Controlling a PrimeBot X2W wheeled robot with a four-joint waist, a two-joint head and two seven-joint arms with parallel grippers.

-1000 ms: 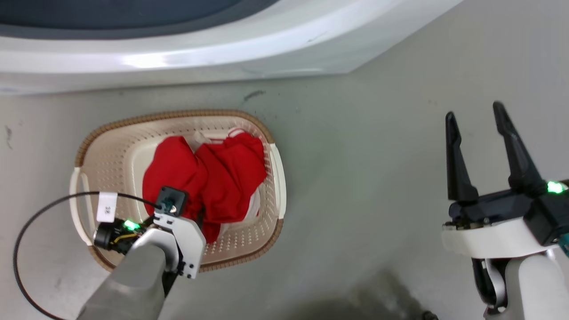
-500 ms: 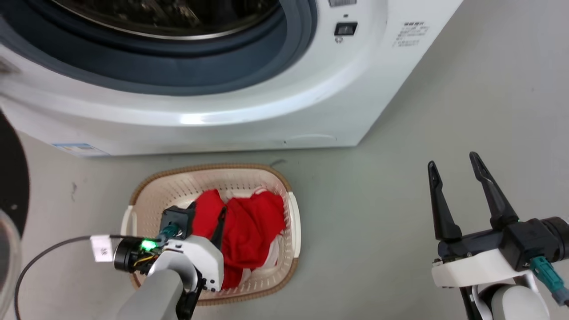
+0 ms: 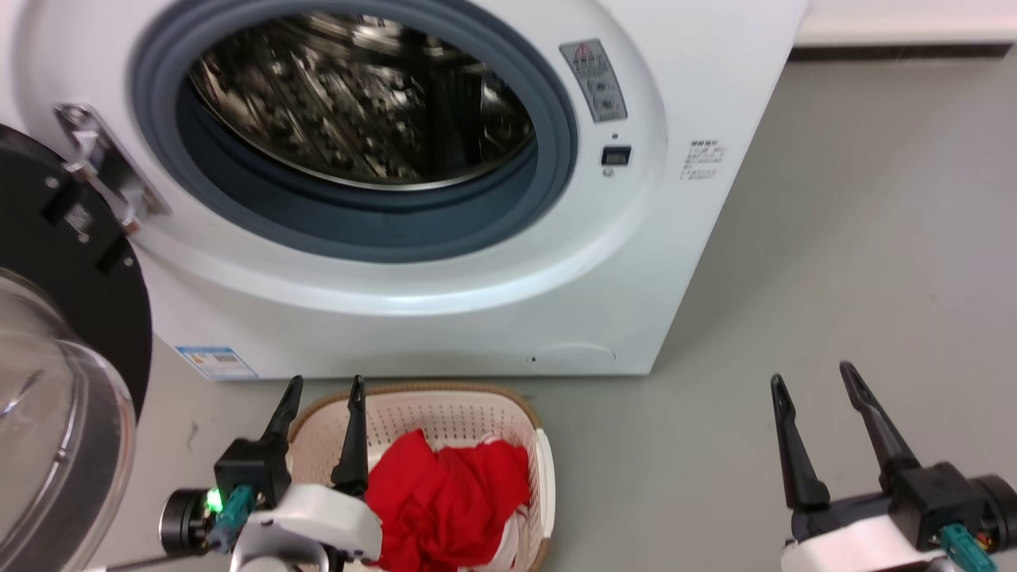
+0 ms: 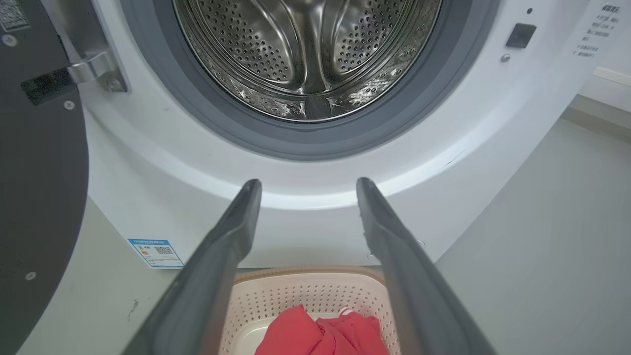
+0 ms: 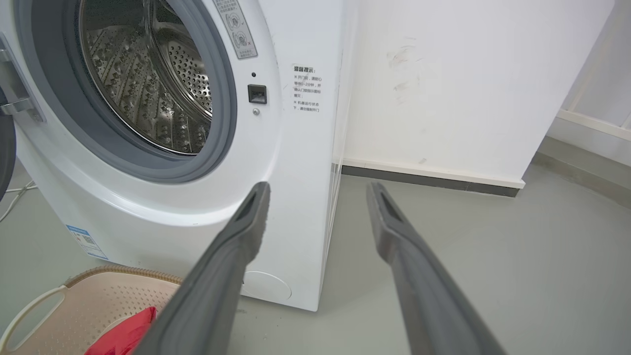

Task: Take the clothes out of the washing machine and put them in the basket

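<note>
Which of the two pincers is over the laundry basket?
The left pincer, open, above the cream perforated plastic basket holding red fabric clothes; the open right pincer is over grey floor.

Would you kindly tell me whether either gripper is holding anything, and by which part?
Nothing is held: the left gripper and right gripper are open and empty; the clothes lie loose in the basket.

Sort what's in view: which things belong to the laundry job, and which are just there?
Job: washing machine; clothes, lying in the basket; left gripper and right gripper, both open.
Just there: wall; skirting board; floor.
</note>
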